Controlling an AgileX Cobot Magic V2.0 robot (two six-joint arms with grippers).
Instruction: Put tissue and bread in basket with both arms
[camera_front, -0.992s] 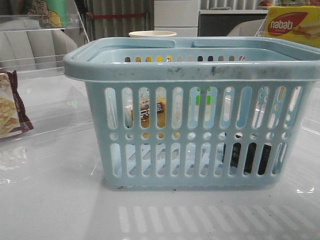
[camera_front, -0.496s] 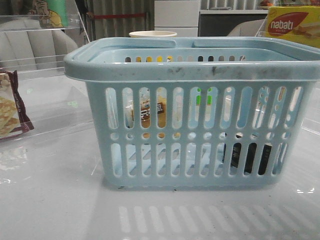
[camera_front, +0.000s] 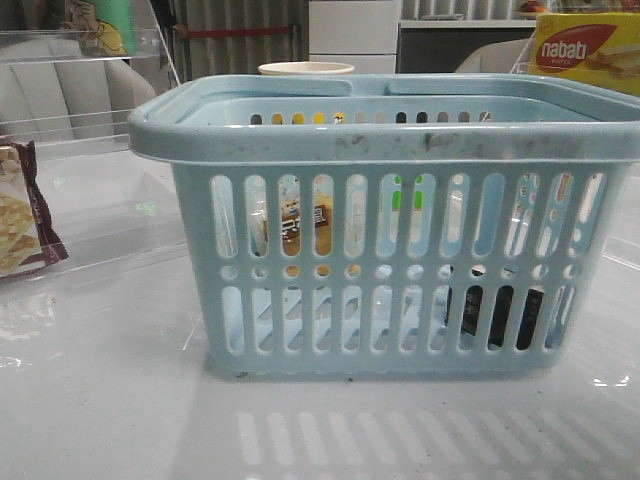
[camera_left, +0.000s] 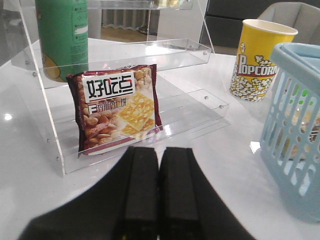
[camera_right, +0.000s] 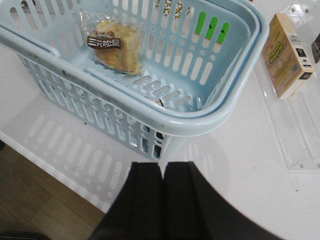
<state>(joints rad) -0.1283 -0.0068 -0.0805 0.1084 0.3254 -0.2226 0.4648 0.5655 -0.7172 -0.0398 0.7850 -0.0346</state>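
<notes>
The basket (camera_front: 390, 225) stands on the white table (camera_front: 100, 400) and serves as the landmark here. Inside it, the bread (camera_right: 116, 46) lies in its clear bag on the basket floor, leaning toward one long wall; from the front it shows as a tan shape with a dark label through the slots (camera_front: 295, 228). The tissue (camera_front: 495, 315) sits low inside the basket at the opposite end, a black block visible through the lower slots.

Beside the basket, a yellow popcorn cup (camera_left: 261, 59) stands upright on the table. Further from the basket, a clear acrylic shelf (camera_left: 190, 107) holds a maroon-edged cracker bag (camera_left: 117, 111) standing on its lower tier and a green can (camera_left: 63, 36) on the tier above.

The left gripper (camera_left: 158, 192) is clenched on nothing, its fingers pressed together, clear of the basket. The right gripper (camera_right: 162, 200) is likewise closed and empty, hanging just outside the basket's rim.
</notes>
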